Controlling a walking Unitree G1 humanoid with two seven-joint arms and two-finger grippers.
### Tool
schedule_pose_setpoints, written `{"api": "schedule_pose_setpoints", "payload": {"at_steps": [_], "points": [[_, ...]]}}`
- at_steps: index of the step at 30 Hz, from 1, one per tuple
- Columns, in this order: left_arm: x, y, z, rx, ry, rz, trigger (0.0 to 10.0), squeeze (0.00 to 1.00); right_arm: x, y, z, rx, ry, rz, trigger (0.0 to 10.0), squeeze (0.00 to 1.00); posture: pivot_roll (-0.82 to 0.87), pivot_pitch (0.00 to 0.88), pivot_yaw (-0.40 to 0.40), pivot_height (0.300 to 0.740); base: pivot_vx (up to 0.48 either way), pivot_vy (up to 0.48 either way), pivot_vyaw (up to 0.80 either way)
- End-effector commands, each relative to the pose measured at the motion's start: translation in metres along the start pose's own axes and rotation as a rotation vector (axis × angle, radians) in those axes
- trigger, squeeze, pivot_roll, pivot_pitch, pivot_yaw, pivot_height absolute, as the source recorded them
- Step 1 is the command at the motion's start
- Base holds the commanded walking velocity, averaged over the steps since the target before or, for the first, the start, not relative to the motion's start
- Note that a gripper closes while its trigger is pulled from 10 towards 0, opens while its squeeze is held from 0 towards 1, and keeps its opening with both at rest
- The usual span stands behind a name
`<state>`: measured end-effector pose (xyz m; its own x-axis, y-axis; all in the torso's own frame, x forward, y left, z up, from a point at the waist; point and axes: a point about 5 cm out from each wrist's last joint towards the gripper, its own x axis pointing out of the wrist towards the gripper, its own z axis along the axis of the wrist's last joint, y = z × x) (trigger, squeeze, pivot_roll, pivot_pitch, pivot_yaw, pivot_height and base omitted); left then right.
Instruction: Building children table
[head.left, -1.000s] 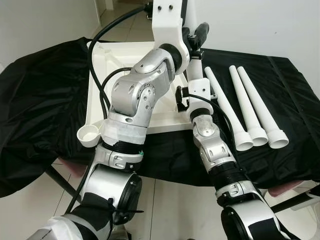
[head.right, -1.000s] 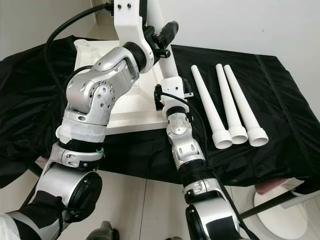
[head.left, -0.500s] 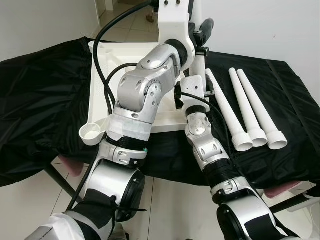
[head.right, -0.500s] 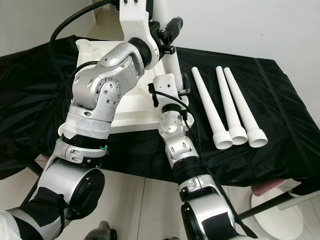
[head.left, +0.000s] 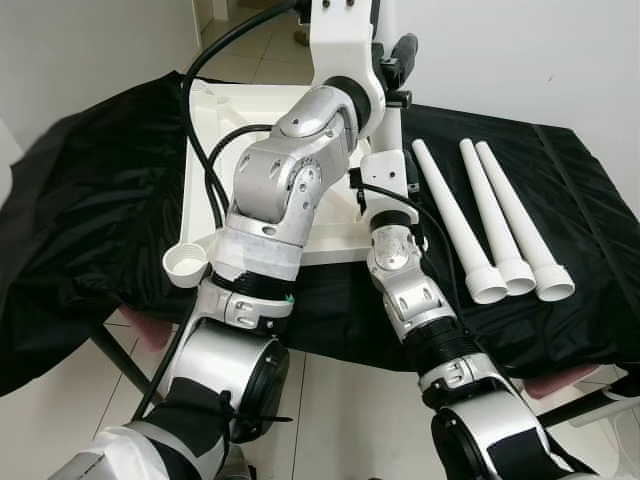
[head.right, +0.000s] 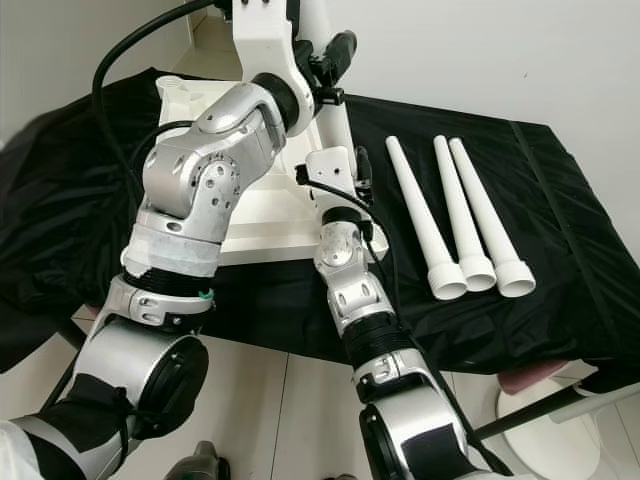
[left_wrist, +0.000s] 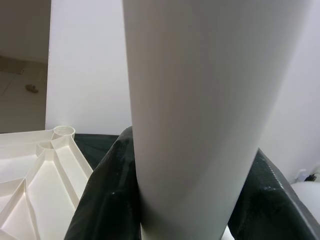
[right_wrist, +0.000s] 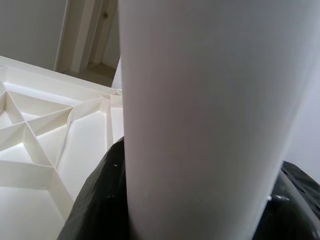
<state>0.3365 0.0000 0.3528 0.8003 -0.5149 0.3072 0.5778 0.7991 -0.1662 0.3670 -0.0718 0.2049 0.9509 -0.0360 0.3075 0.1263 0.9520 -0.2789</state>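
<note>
Holding a leg (left_wrist: 200, 125) upright over the near right corner of the upturned tabletop (head.left: 215, 130), long axis vertical, lower end pointing down at that corner's socket, which is hidden behind the arms. Gripping it high above the tabletop with the left gripper (head.left: 400, 62), black fingers pressing narrow against the tube. Bracing it lower, just above the tabletop's edge, with the right gripper (head.left: 395, 185); cannot tell whether that one is clamped or merely alongside.

Judging the leg as a light, stiff, hollow plastic tube, smooth and likely slippery, tapered, so probably sliding under a loose hold. Taking hold best on the straight shaft, one grip high and one low, keeping it square to the tabletop while turning it home; tilting risks cross-threading.

Lying ready right of the tabletop, well apart from it, three spare legs (head.left: 500, 215) side by side on the cloth (head.left: 100, 200), long axes running away from the robot, wide ends nearest. Showing open at the tabletop's near left corner, an unfilled socket (head.left: 185, 265).
</note>
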Motion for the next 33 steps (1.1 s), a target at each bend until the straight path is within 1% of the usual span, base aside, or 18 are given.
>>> {"api": "schedule_pose_setpoints", "payload": {"at_steps": [1,5,8,11,12,13,14,21,25,29,30,33], "points": [[0.001,-0.014,0.009,0.011,-0.042,-0.049,10.0,0.00,0.000,0.006,0.001,-0.019,-0.004,0.025,0.0,0.00,0.19,0.013,-0.066,0.740,0.000,0.000,0.00],[0.001,-0.015,0.009,0.012,-0.040,-0.053,10.0,0.00,0.001,0.005,0.002,-0.006,-0.003,0.022,0.0,0.00,0.19,0.010,-0.067,0.740,0.000,0.000,0.00],[0.001,-0.018,0.008,0.040,-0.047,-0.072,10.0,0.00,0.003,0.002,-0.001,0.055,0.044,0.004,0.0,0.00,0.19,0.004,-0.067,0.740,0.000,0.000,0.00],[-0.001,-0.021,0.008,0.067,-0.068,-0.098,10.0,0.00,0.003,0.001,-0.002,0.062,0.054,-0.006,0.0,0.00,0.19,0.000,-0.064,0.740,0.000,0.000,0.00],[-0.002,-0.023,0.009,0.076,-0.079,-0.116,10.0,0.00,0.004,0.000,-0.003,0.058,0.061,-0.013,6.1,0.00,0.19,0.000,-0.063,0.740,0.000,0.000,0.00],[-0.002,-0.023,0.009,0.076,-0.079,-0.116,10.0,0.00,0.004,0.000,-0.003,0.058,0.061,-0.013,6.1,0.00,0.19,0.000,-0.063,0.740,0.000,0.000,0.00],[-0.003,-0.027,0.008,0.064,-0.089,-0.162,10.0,1.00,0.005,-0.001,-0.003,0.066,0.069,-0.020,10.0,0.00,0.19,0.000,-0.063,0.740,0.000,0.000,0.00],[-0.006,-0.031,0.007,0.018,-0.083,-0.210,10.0,1.00,0.006,-0.005,-0.005,0.092,0.086,-0.055,10.0,0.00,0.19,0.000,-0.055,0.740,0.000,0.000,0.00],[-0.006,-0.032,0.008,0.021,-0.085,-0.218,10.0,1.00,0.007,-0.007,-0.007,0.086,0.093,-0.066,10.0,0.00,0.19,0.000,-0.053,0.740,0.000,0.000,0.00],[-0.006,-0.034,0.008,0.020,-0.086,-0.227,10.0,1.00,0.009,-0.012,-0.009,0.110,0.110,-0.085,10.0,0.00,0.19,0.000,-0.049,0.740,0.000,0.000,0.00],[-0.007,-0.033,0.009,0.011,-0.090,-0.223,10.0,0.00,0.010,-0.014,-0.009,0.126,0.113,-0.094,10.0,0.00,0.19,0.000,-0.047,0.740,0.000,0.000,0.00],[-0.007,-0.033,0.010,0.000,-0.097,-0.218,10.0,0.00,0.011,-0.016,-0.009,0.148,0.116,-0.106,10.0,0.00,0.19,0.000,-0.047,0.740,0.000,0.000,0.00]]}}
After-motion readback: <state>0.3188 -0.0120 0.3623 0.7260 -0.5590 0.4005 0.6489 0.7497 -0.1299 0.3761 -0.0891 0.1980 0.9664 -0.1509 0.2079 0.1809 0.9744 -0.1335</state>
